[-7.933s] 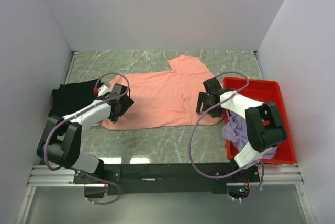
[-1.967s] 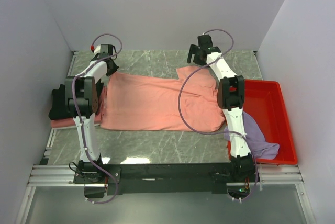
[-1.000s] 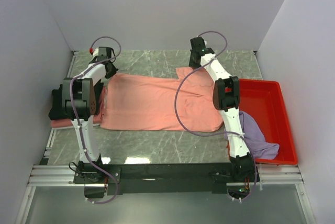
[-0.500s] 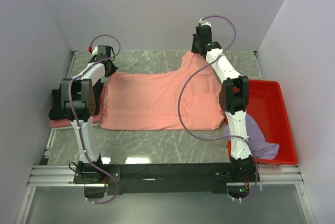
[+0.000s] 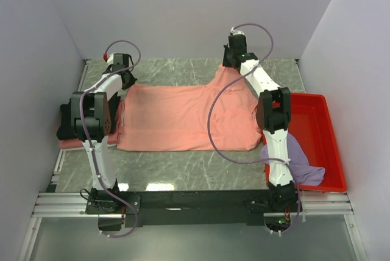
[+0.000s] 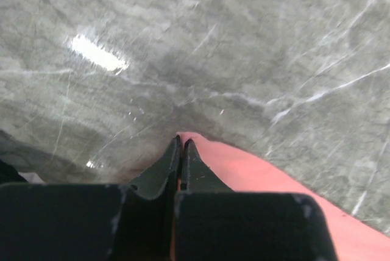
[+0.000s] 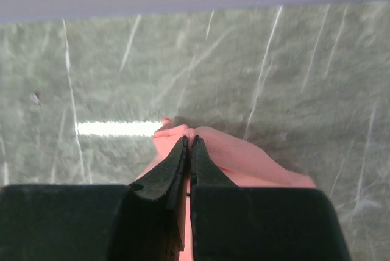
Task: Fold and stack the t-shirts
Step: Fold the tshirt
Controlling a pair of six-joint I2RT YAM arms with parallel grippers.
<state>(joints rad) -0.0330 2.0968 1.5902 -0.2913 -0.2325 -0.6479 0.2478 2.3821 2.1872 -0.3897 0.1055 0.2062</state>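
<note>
A salmon-pink t-shirt [image 5: 183, 117] lies spread across the middle of the marble table. My left gripper [image 5: 125, 78] is at its far left corner, shut on the cloth [image 6: 244, 169]. My right gripper [image 5: 233, 60] is at the far right corner, shut on a pinch of the same shirt [image 7: 237, 157], which rises in a peak toward it. A black t-shirt [image 5: 68, 121] sits folded at the left edge on a pink one [image 5: 73, 144]. A lavender t-shirt [image 5: 298, 160] hangs out of the red tray [image 5: 317, 127].
The red tray stands at the right edge beside the right arm. White walls enclose the table on the left, back and right. The back wall is close behind both grippers. The arms' bases sit on the rail at the near edge.
My right gripper has lifted and pulled the shirt's far right corner toward the back wall, raising the cloth into a peak. The left gripper has moved to the far left corner and shut on it.
</note>
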